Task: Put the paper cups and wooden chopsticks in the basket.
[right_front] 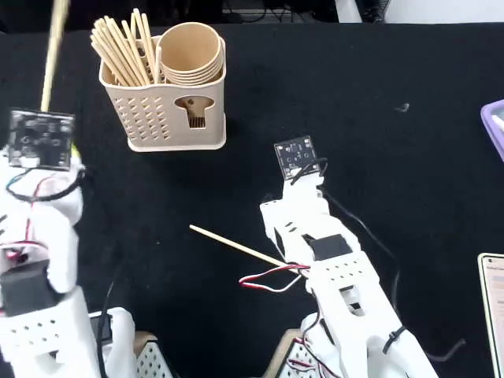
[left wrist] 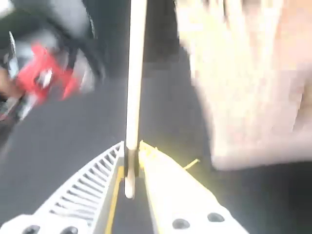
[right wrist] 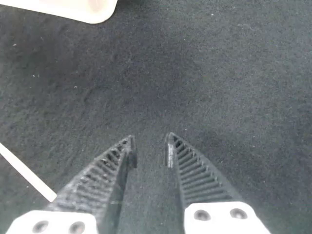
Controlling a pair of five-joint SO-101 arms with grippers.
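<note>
Cups and chopsticks stand in the basket. Left end effector pinches one stick upright; right end effector hangs parted, empty, near a loose stick on the worktop.

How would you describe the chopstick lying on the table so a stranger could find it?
From the beige basket on the black table, look nearer, toward the right arm. One wooden chopstick lies flat there, ending at that arm. The other chopsticks stand in the basket or sit in the left pincer.
</note>
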